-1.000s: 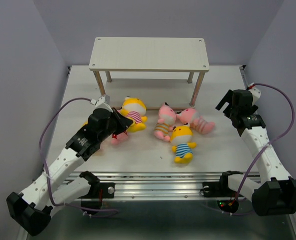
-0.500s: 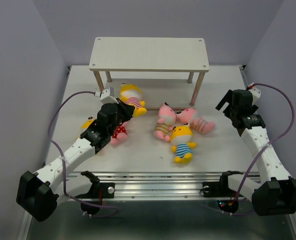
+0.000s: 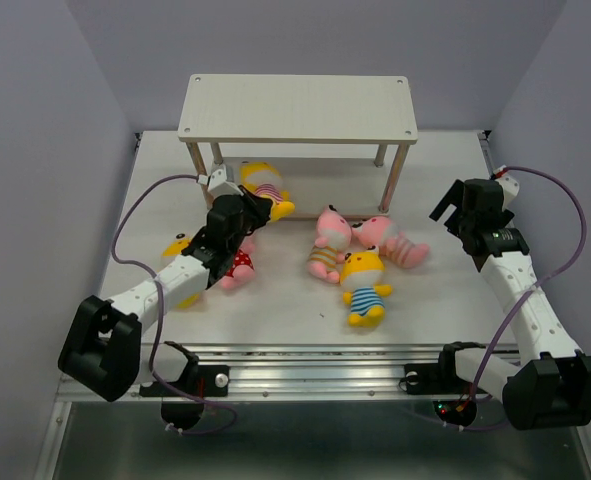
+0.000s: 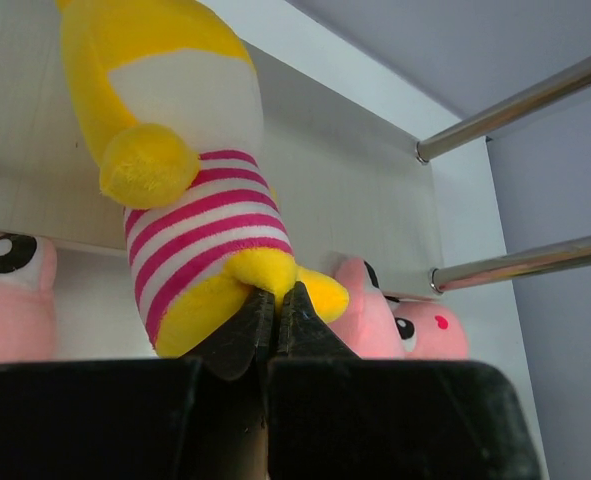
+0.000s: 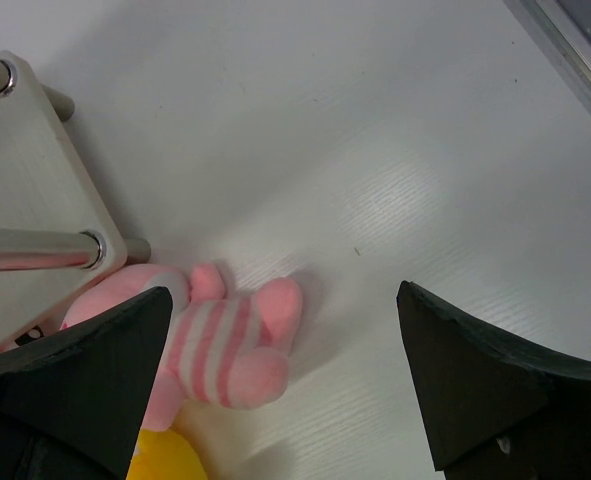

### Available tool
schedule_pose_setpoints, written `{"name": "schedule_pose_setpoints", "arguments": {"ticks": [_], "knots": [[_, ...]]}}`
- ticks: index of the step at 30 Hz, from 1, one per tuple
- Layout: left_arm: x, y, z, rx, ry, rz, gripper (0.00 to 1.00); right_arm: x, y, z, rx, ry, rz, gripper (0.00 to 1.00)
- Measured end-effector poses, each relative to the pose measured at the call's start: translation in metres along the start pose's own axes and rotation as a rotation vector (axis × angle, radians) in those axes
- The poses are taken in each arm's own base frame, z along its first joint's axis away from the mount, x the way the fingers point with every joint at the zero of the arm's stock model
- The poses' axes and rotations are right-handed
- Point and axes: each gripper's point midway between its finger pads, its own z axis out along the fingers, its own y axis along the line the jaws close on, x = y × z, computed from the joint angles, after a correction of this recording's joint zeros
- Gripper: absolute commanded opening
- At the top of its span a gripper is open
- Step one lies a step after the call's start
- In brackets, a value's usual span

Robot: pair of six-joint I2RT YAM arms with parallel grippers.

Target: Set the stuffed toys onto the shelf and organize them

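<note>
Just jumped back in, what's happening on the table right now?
The left arm has its jaws shut on the foot of a yellow toy in pink stripes, holding it head-first over the lower board of the shelf. The right arm hangs at the right with jaws open, holding nothing, a pink striped toy below it. That one and four others lie on the table.

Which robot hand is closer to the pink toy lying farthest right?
Right. The right gripper hangs open a short way right of the pink toy; the left gripper is well off to its left, shut on a yellow toy by the shelf.
</note>
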Motion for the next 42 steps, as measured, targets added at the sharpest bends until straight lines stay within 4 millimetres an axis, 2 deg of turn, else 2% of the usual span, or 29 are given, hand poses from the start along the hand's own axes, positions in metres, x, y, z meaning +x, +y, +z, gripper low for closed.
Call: {"name": "schedule_pose_setpoints", "arguments": {"ticks": [6, 14, 26, 42], "knots": [[0.006, 0.02, 0.02, -0.027, 0.017, -0.019, 0.0, 0.0, 0.001, 0.0, -0.003, 0.001, 0.0, 1.0], [0.014, 0.055, 0.037, -0.063, 0.081, -0.038, 0.0, -0.002, 0.001, -0.003, -0.008, -0.008, 0.003, 1.0], [0.001, 0.058, 0.044, -0.073, 0.057, -0.028, 0.0, -0.002, 0.001, -0.003, -0.009, -0.008, 0.001, 1.0], [-0.015, 0.079, 0.051, -0.182, 0.034, 0.013, 0.0, 0.003, 0.003, 0.0, -0.015, 0.013, -0.005, 1.0]]}}
